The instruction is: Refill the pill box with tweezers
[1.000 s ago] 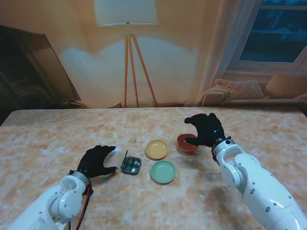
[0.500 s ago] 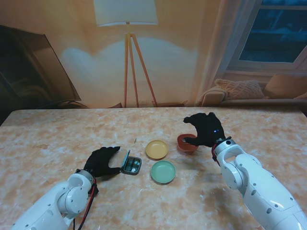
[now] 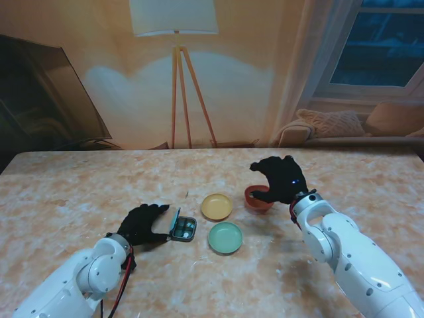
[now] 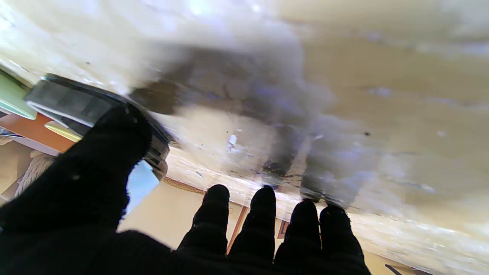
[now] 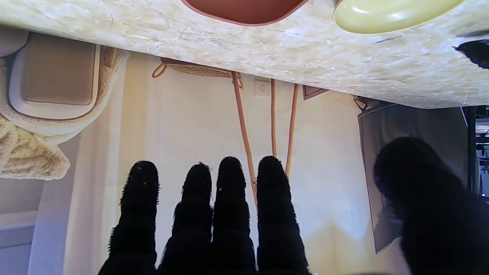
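Black left robot hand (image 3: 142, 224) touches pill box (image 3: 182, 228), fingers spread.

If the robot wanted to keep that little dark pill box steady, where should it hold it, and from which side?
Probably by its outer side walls, coming in from the robot's left. The pill box lies flat with its lid standing open on the left edge, and the left hand is already beside it there, thumb against the case. The green dish crowds the right side, and gripping from above would cover the compartments.

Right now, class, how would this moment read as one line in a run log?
left hand: open, thumb against pill box | pill box: lid up | right hand: open, over red bowl | tweezers: not visible
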Controlling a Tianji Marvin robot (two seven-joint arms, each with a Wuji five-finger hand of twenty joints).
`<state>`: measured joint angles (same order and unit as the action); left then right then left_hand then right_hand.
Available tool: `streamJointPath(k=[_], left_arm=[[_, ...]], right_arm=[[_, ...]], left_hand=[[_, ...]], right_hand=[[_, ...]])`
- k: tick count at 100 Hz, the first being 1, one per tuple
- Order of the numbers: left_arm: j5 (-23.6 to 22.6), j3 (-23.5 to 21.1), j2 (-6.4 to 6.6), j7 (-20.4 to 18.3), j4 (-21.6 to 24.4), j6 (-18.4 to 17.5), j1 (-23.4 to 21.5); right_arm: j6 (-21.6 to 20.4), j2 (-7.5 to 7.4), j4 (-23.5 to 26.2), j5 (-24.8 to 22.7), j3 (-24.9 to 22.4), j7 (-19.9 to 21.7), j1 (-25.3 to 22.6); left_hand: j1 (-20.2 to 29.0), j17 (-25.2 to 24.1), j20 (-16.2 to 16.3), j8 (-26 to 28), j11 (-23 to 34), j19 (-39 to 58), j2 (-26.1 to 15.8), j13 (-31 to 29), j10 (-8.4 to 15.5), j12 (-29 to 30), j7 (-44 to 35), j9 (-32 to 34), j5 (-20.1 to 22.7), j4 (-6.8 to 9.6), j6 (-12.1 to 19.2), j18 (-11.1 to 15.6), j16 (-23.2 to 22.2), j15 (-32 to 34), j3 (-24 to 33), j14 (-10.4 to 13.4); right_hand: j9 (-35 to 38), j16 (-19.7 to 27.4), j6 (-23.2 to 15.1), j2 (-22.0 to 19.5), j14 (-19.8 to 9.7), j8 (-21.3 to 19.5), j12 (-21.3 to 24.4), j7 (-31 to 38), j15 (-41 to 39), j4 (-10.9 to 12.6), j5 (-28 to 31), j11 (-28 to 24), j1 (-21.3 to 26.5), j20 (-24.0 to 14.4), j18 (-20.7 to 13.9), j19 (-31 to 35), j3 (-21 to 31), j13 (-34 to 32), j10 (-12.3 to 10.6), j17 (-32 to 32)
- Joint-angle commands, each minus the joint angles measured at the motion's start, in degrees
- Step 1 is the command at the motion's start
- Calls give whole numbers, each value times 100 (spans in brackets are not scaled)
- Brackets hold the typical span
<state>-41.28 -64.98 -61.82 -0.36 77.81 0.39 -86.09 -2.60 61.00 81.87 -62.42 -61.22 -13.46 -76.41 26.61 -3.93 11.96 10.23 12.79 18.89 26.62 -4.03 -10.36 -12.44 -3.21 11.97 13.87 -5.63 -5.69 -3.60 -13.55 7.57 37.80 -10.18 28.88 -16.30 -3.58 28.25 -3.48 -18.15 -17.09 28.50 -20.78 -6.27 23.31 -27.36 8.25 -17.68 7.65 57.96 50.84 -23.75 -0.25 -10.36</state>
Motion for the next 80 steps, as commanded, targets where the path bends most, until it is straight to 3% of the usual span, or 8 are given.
streamJointPath(k=[1, 19, 39, 55, 80], left_arm=[[-20, -12, 9, -111, 76, 37, -192], [36, -40, -4, -74, 121, 27, -276], [189, 190, -63, 172, -154, -87, -118], [291, 283, -68, 122, -204, -124, -39], [272, 368, -70, 146, -280, -147, 21]], right_arm=[[10, 22, -5, -14, 53, 70, -5], [18, 29, -24, -3, 120, 26, 12], [25, 27, 9, -13, 112, 44, -7], [21, 25, 9, -26, 124, 42, -4], [10, 67, 17, 61, 249, -130, 27]], left_hand=[[-195, 204, 66, -101, 26, 424, 131, -1, 42, 21, 72, -109, -283, -141, 39, 150, -63, 134, 82, 39], [-226, 202, 12, -148, -85, 319, 108, 32, -6, 89, 153, -151, -425, -134, 8, 115, -41, 56, 30, 6], [-259, 221, -7, -201, -177, 278, 90, 25, -74, 148, 247, -161, -556, -131, 29, 93, -58, 42, 11, -31], [-281, 217, -14, -239, -241, 258, 69, 35, -126, 187, 317, -185, -562, -133, 28, 86, -64, 26, -6, -62], [-213, 235, 0, -137, -166, 275, 25, 11, 1, 155, 137, -136, -374, -127, 115, 109, -92, 55, -46, -24]], right_hand=[[-109, 82, 85, 1, 55, 25, 98, -45, 0, 174, -65, -42, -38, 81, -52, -33, 78, 154, 106, 58], [-94, 73, 96, 3, 64, 19, 91, -30, -22, 171, -57, -62, -36, 78, -52, -22, 99, 135, 113, 47], [-78, 68, 129, 7, 69, 15, 88, -14, -34, 169, -20, -73, -25, 78, -59, -18, 117, 124, 118, 39], [-65, 66, 137, 14, 74, 18, 85, -15, -38, 171, -1, -84, 4, 76, -62, -11, 140, 120, 101, 20], [202, 4, 42, -34, 33, -37, 36, 116, -188, 175, 198, -215, 128, 43, -93, 78, 202, -165, 20, -152]])
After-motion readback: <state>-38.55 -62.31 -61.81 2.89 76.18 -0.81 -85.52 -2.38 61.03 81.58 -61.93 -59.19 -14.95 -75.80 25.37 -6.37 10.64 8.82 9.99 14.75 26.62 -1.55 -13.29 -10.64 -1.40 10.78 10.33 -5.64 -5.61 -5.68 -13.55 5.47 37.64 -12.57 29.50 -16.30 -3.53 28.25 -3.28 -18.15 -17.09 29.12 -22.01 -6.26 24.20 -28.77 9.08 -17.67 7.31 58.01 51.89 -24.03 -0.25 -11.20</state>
